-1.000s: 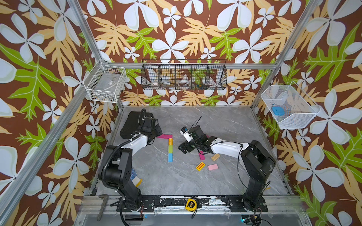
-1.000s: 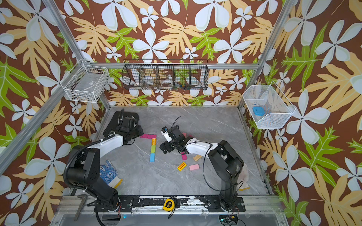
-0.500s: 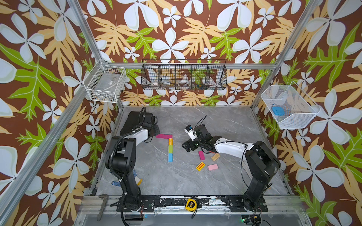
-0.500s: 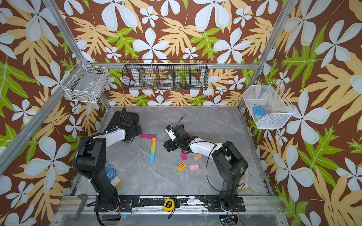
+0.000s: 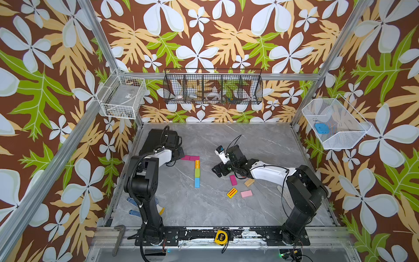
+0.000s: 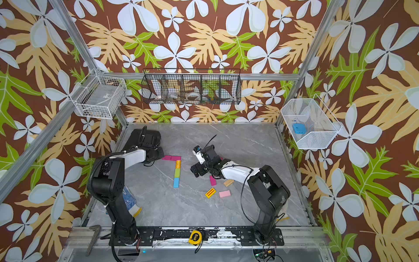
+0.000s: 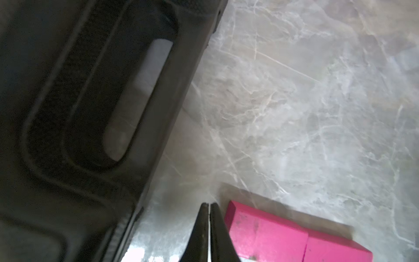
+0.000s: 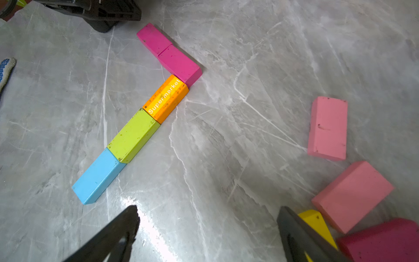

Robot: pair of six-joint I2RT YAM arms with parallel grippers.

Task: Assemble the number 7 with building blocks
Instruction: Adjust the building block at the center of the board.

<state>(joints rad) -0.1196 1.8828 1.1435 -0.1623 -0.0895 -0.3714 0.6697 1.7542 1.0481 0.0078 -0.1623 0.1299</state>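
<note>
Building blocks lie flat in a 7: two magenta blocks (image 5: 190, 157) (image 6: 171, 157) form the bar, with orange (image 5: 197, 163), green (image 5: 197, 173) and blue (image 5: 197, 182) forming the stem. The right wrist view shows the same figure, from magenta (image 8: 169, 53) to blue (image 8: 97, 175). My left gripper (image 5: 180, 156) (image 7: 209, 205) is shut and empty, just off the bar's free end (image 7: 267, 236). My right gripper (image 5: 218, 170) (image 8: 208, 212) stands open over bare table. Loose magenta (image 5: 233, 180), wooden (image 5: 249, 182), striped yellow (image 5: 232, 193) and pink (image 5: 246, 193) blocks lie beside it.
A black case (image 5: 158, 140) (image 7: 90, 113) lies at the back left, close behind my left gripper. A yellow tape measure (image 5: 221, 237) sits on the front rail. A dotted glove (image 5: 133, 204) lies by the left arm's base. Wire baskets hang on the walls.
The left jaws have closed to shut beside the magenta bar, and the left gripper has come down towards the table. The right gripper has shifted slightly right, still open.
</note>
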